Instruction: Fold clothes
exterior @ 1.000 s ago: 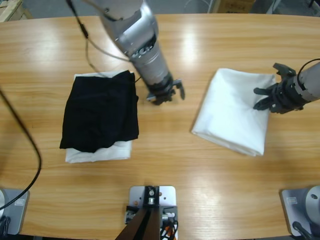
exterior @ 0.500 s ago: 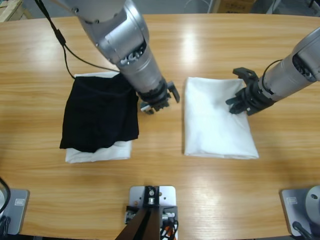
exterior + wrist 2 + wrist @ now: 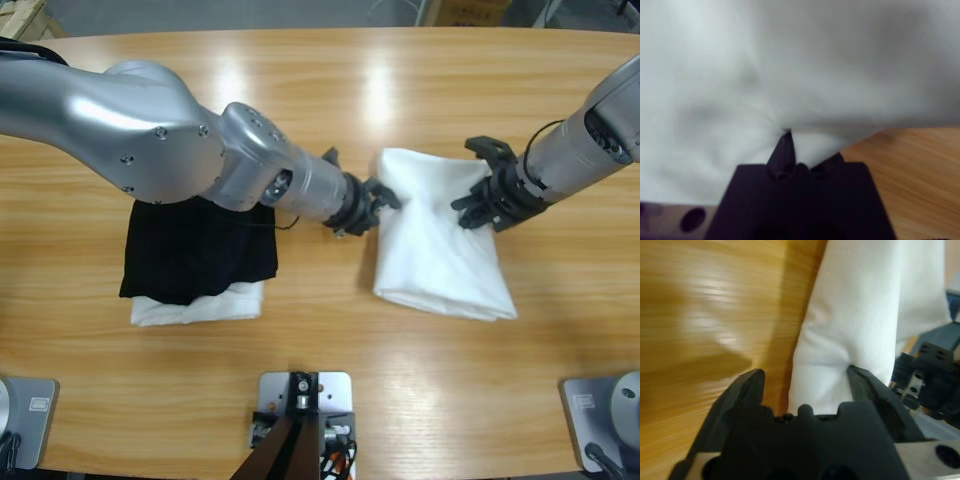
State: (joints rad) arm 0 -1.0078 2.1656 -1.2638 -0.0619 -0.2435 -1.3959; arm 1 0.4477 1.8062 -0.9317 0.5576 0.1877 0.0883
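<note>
T-shirt (image 3: pixel 435 250) folded into a white bundle right of centre on the table (image 3: pixel 330 340), both arms on it at once.

From above: left gripper (image 3: pixel 372 203) in from the left side, at the bundle's upper left corner, fabric reaching between its black jaws. Big silver elbow hanging over a black folded garment (image 3: pixel 195 250), which sits on top of a white folded piece (image 3: pixel 190 305) showing along its lower edge. Right gripper (image 3: pixel 487 198) down from the right edge, pressed onto the T-shirt's upper right part. Cloth bunched and creased between the two grippers — lower half lying flat, lower edge slanting down to the right.

Left wrist: left gripper (image 3: pixel 807 377) with jaws spread apart, a thick white fold of the T-shirt (image 3: pixel 870 315) lodged between them and bulging against the right jaw. Wooden table (image 3: pixel 710 310) streaked with glare beside the cloth. Other arm's gripper (image 3: pixel 925 375) dark at the far edge of the fabric.

Right wrist: right gripper (image 3: pixel 807 150) closed on the T-shirt (image 3: pixel 790 65), jaws nearly together with a pinch of white cloth gathered at the tips — creases fanning out from that point. White fabric filling almost the whole view, a wedge of table (image 3: pixel 910 185) at the lower right.
</note>
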